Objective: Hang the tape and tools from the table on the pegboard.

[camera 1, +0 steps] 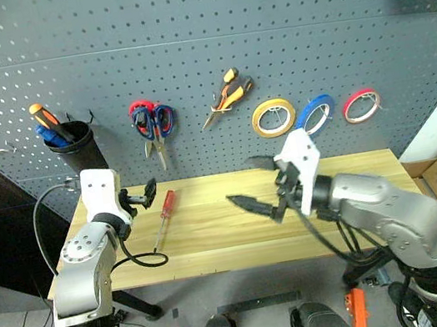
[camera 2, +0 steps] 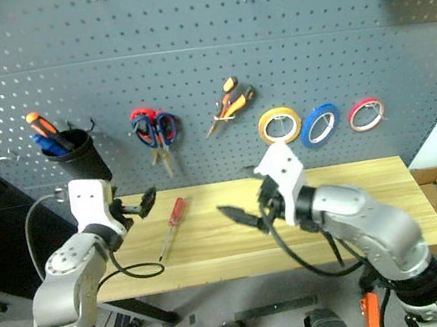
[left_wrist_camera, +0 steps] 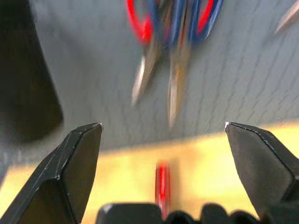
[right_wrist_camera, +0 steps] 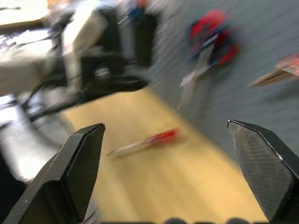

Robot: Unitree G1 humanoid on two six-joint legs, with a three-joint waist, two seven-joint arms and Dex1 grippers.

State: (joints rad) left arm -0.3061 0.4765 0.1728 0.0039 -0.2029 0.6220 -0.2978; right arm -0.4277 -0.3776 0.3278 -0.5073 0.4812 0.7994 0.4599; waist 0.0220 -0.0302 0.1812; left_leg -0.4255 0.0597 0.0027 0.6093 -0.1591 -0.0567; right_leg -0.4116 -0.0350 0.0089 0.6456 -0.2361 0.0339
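With tape (camera 1: 314, 113), scissors (camera 1: 162, 121) and pliers (camera 1: 227, 94) hung on the pegboard (camera 1: 180, 43), both grippers, left (camera 1: 141, 196) and right (camera 1: 254, 181), are released and empty; only a screwdriver (camera 1: 163, 218) remains on the table (camera 1: 215, 240), so the left gripper likely grasps it next.

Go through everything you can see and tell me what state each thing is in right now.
Blue tape: hung on pegboard.
Blue-handled scissors: hung.
Pliers: hung.
Red-handled screwdriver: lying on table.
Left gripper: open, empty.
Right gripper: open, empty.
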